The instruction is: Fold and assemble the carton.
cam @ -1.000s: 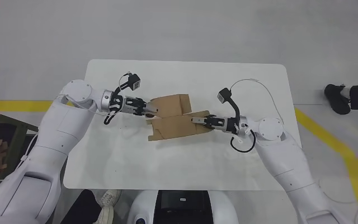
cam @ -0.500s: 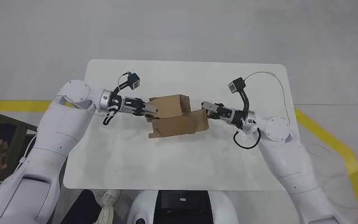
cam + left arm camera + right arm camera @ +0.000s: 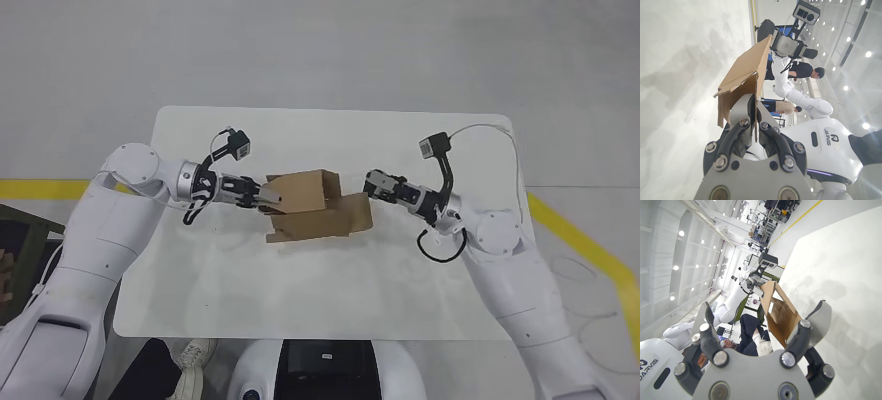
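Carton (image 3: 312, 205): brown corrugated board, partly erected into an open-ended sleeve. It is held up above the white table (image 3: 200, 290), directly between the two grippers.

Left gripper (image 3: 268, 196): pressed together on the thin edge of one carton panel. In the left wrist view the panel edge runs straight in between the fingers (image 3: 738, 110), and the carton (image 3: 745, 75) extends forward from the fingertips, one wall standing and another angled off it.

Right gripper (image 3: 370, 187): spread wide, holding nothing. In its wrist view the carton (image 3: 780, 313) sits just ahead of it, its near end wall beside one finger (image 3: 819, 315); cannot tell if they touch.

Contents: through the open end facing the right gripper, bare cardboard inner walls show.

Far corner of the carton meets the right gripper (image 3: 785, 45) in the left wrist view.
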